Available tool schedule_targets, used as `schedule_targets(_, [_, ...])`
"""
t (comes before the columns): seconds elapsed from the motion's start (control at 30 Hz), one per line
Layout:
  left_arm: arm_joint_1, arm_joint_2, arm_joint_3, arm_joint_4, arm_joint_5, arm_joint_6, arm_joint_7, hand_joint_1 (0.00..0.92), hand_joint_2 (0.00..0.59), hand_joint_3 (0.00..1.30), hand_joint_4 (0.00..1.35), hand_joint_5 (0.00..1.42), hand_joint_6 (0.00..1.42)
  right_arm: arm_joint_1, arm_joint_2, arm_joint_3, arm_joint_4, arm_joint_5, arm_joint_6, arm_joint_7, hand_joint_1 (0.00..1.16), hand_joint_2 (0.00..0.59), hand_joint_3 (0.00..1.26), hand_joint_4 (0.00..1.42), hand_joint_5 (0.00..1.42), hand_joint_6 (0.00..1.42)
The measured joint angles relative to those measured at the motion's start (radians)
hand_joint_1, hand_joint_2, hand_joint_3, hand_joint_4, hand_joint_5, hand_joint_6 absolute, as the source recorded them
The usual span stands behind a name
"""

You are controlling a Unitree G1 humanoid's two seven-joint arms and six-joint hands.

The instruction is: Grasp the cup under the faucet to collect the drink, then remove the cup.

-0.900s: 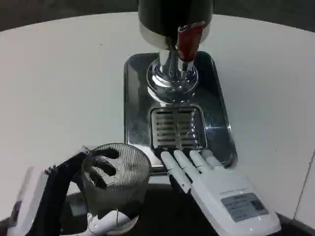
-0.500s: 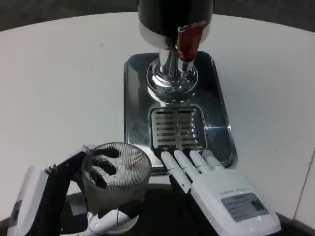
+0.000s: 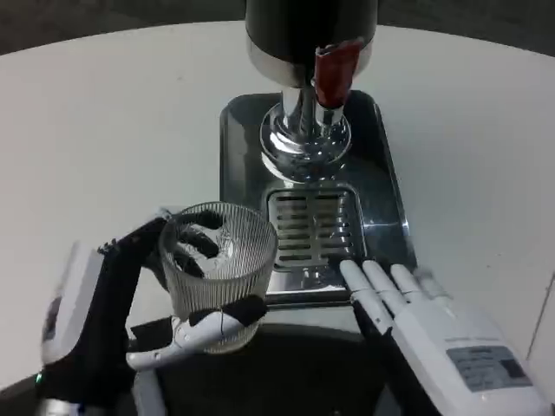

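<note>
White table [image 3: 104,130] is carrying the dispenser tray [image 3: 386,186] — left hand [image 3: 147,303] is gripping the ribbed cup [image 3: 221,269], right hand [image 3: 434,325] is held open above the table, fingers extended

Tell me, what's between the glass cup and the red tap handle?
In the head view, the slotted drip grate on the shiny metal tray lies between the cup and the red tap handle.
</note>
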Motion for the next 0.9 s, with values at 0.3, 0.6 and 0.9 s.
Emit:
schedule_targets(0.3, [-0.165,-0.01,-0.027,0.164,0.049,0.014,0.049,0.571,0.241,1.03,1.11,0.97,0.93,0.105,0.019,-0.028,-0.044,-0.001,-0.004,-0.009,0.61,0.322,0.0,0.0,0.0,0.0])
schedule_targets(0.6, [-0.302,-0.01,-0.063,0.345,0.135,0.023,0.168,0.563,0.238,1.03,1.11,0.98,0.95,0.133,0.031,-0.043,-0.051,0.007,-0.021,-0.035,0.61,0.322,0.0,0.0,0.0,0.0])
schedule_targets(0.9, [-0.43,-0.013,-0.125,0.521,0.2,0.035,0.291,0.55,0.243,1.03,1.11,1.0,0.97,0.194,0.038,-0.053,-0.079,0.042,-0.039,-0.052,0.61,0.325,0.0,0.0,0.0,0.0])
